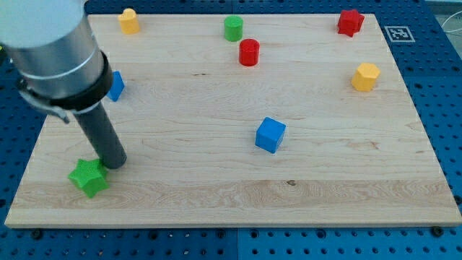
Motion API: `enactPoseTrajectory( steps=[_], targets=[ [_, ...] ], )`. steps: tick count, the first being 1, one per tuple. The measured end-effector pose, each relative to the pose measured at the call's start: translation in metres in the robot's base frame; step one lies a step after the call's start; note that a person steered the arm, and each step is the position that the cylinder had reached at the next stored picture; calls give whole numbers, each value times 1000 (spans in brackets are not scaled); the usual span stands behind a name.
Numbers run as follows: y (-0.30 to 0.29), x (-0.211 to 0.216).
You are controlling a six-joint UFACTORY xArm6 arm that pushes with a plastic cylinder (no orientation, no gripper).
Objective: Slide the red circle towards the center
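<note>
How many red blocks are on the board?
2. The red circle sits near the view's top middle, beside the green circle; the red star is at the top right corner.

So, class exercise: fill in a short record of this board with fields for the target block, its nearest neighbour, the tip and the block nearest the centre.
target: red circle, near the view's top, middle
nearest neighbour: green cylinder, just up-left of it, apart
tip: my tip, at the view's lower left, beside the green star, far from the target
nearest centre: blue cube
</note>
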State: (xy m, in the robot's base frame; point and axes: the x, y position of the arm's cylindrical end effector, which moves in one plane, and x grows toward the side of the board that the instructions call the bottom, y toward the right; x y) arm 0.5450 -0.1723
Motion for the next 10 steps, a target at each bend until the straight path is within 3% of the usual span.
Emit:
enactPoseTrajectory(
  steps=[1,3,5,8,10],
  targets=[
    [0,14],
    [1,-24],
    [10,-35],
    [138,-35],
    [141,-55]
  ],
)
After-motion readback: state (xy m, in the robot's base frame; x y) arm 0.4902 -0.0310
